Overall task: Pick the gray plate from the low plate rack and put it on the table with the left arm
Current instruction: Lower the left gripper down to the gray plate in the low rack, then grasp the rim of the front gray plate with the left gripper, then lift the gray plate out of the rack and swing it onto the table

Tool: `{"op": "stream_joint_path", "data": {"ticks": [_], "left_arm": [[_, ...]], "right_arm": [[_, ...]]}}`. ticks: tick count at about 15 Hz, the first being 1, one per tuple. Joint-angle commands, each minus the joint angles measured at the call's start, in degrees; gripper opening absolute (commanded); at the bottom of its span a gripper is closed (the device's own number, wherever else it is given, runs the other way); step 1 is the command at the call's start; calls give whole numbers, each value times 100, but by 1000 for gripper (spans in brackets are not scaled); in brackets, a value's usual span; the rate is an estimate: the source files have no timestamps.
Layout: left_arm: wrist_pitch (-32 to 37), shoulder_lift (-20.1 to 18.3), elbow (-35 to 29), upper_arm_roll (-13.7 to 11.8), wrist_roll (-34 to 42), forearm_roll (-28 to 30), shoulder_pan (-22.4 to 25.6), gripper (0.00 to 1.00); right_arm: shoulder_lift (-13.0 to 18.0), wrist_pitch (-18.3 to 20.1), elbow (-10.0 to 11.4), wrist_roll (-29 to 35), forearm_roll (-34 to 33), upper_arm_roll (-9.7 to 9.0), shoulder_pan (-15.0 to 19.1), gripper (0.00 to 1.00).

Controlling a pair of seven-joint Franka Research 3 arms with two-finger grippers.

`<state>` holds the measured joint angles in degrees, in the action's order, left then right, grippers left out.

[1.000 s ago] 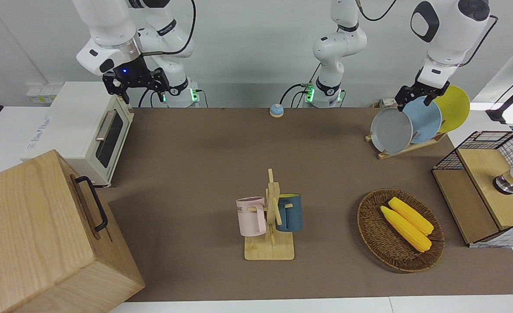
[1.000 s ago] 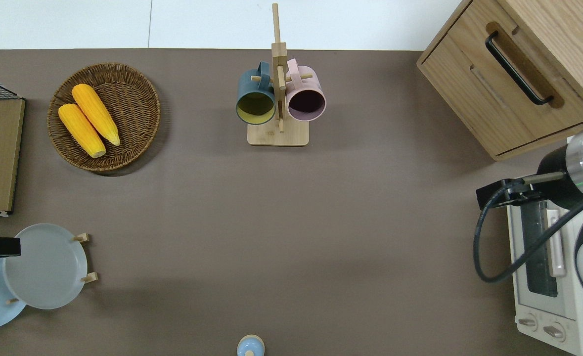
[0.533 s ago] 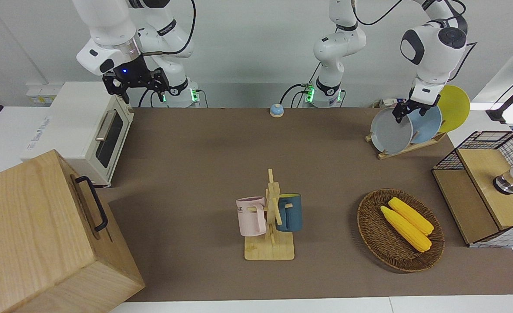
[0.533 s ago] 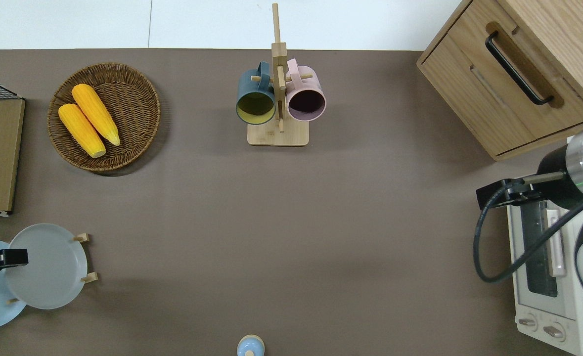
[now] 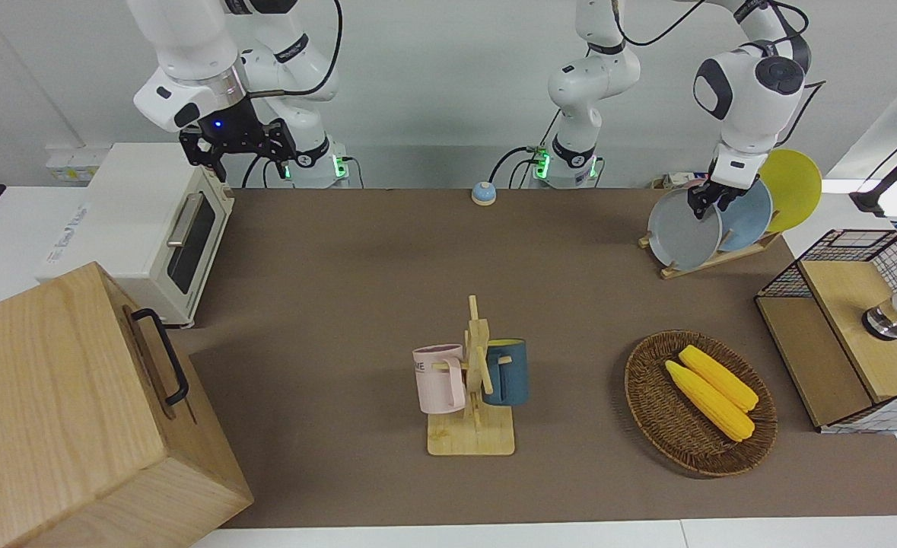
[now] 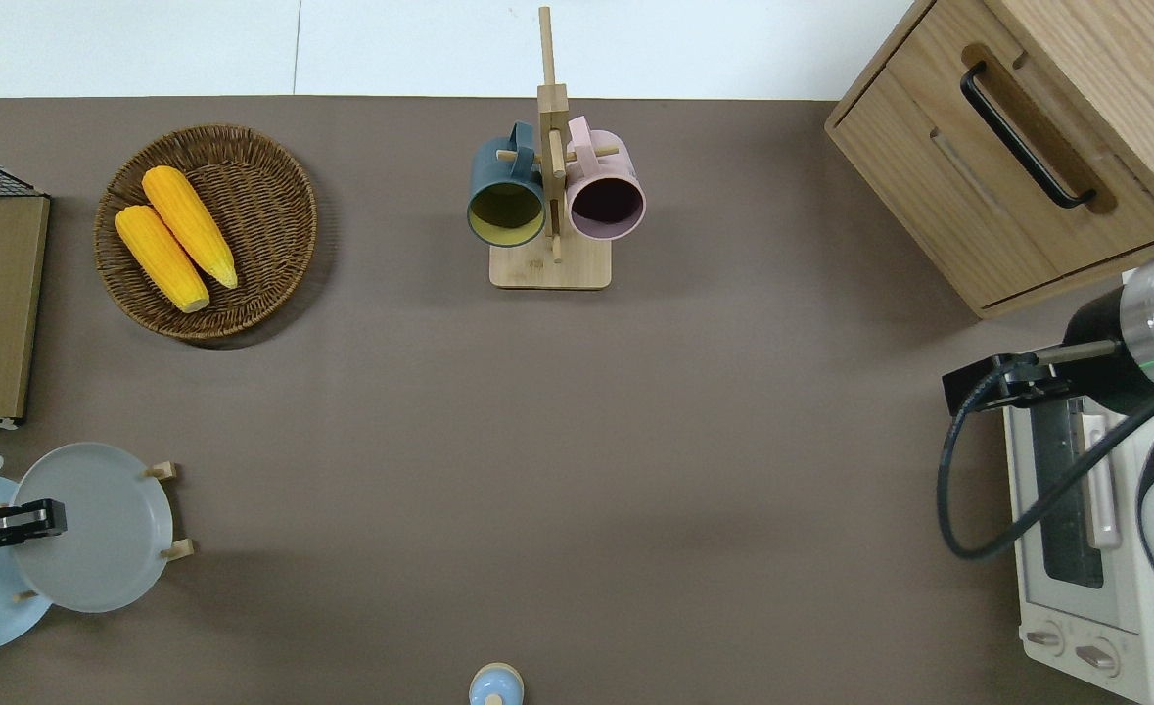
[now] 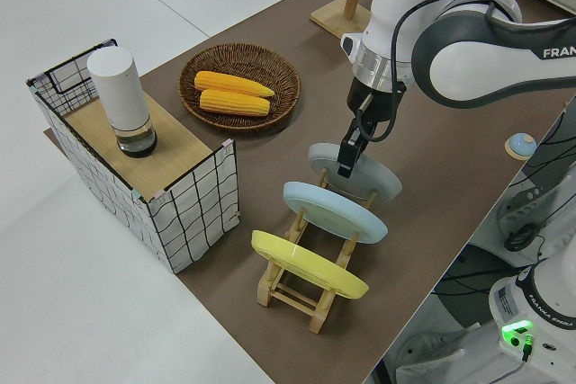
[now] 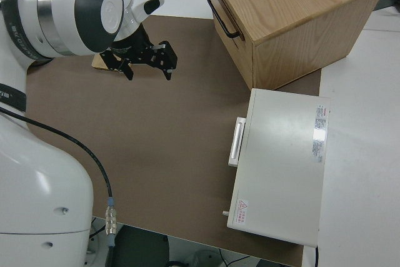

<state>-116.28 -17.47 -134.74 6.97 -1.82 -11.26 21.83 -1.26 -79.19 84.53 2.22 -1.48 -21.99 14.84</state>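
The gray plate (image 5: 680,232) stands upright in the slot of the low plate rack (image 5: 710,261) farthest from the left arm's end of the table (image 5: 341,266). It also shows in the overhead view (image 6: 97,534) and the left side view (image 7: 378,182). My left gripper (image 5: 703,204) points down at the plate's top rim, between the gray plate and the light-blue plate (image 5: 749,213); it also shows in the overhead view (image 6: 28,519) and the left side view (image 7: 346,161). A yellow plate (image 5: 794,186) fills the last slot. My right gripper (image 5: 239,148) is parked and open.
A wicker basket (image 5: 646,396) with two corn cobs lies farther from the robots than the rack. A wire crate (image 5: 851,320) stands at the left arm's end. A mug tree (image 5: 472,380), a small blue bell (image 5: 483,193), a toaster oven (image 5: 151,221) and a wooden box (image 5: 75,411) also stand on the table.
My left gripper has come down from above the plates to the gray plate's top rim. The plates and the right arm have not moved.
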Motion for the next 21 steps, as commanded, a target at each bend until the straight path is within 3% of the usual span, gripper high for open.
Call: {"op": "stream_joint_path", "data": {"ticks": [1, 7, 15, 21], "left_arm": [[-132, -55, -114, 15, -240, -175, -74, 134], [34, -55, 61, 103, -223, -166, -74, 94], [1774, -55, 1502, 340, -135, -166, -74, 94], [1872, -3, 1609, 376, -74, -26, -162, 96]], "right_arm": [[20, 62, -42, 68, -37, -121, 133, 983], [12, 62, -42, 68, -37, -121, 133, 983], [20, 62, -42, 68, -37, -121, 133, 983], [12, 62, -42, 68, -37, -121, 133, 983]]}}
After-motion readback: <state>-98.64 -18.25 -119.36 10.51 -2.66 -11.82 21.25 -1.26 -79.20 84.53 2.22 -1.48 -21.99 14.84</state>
